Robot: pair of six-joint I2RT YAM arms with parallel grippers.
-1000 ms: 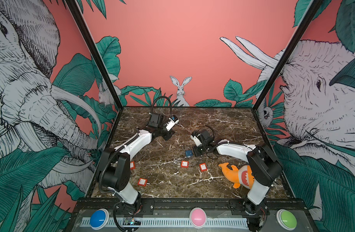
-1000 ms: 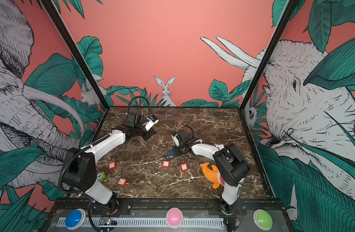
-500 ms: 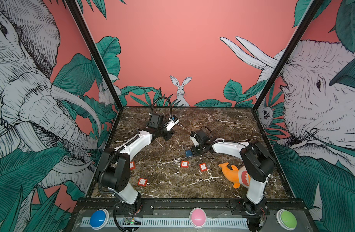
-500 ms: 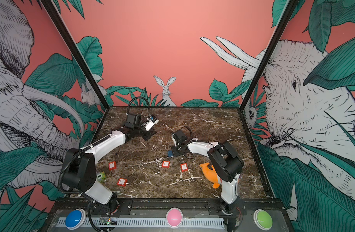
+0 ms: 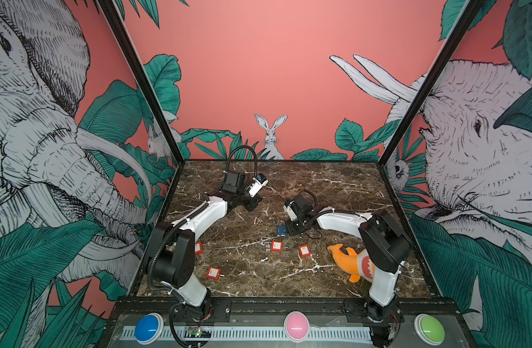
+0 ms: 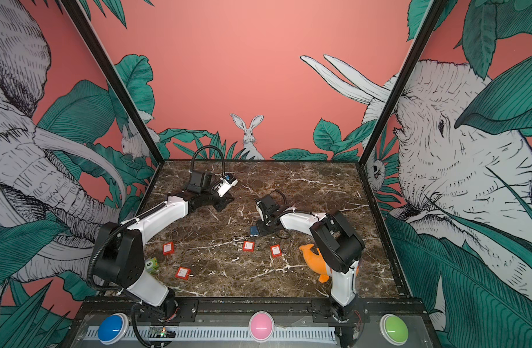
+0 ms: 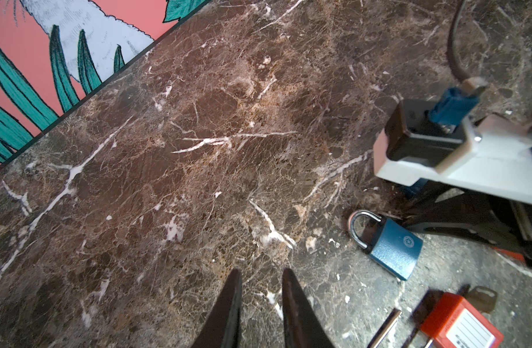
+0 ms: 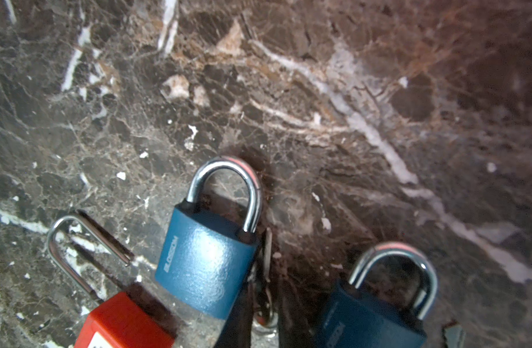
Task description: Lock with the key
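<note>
The right arm (image 5: 340,224) folds inward, claw (image 5: 292,229) beside the padlock (image 5: 282,230) at its three o'clock; grip unclear, so locking seems still ahead.

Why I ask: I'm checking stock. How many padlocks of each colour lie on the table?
Red padlocks: 4
Blue padlocks: 2
Total: 6

The right elbow (image 5: 382,241) has swung left toward the middle; the link beneath it, which leaned outward, now stands nearly upright over its base; the right gripper (image 5: 292,229) has edged slightly left, toward the padlock (image 5: 281,230).
</note>
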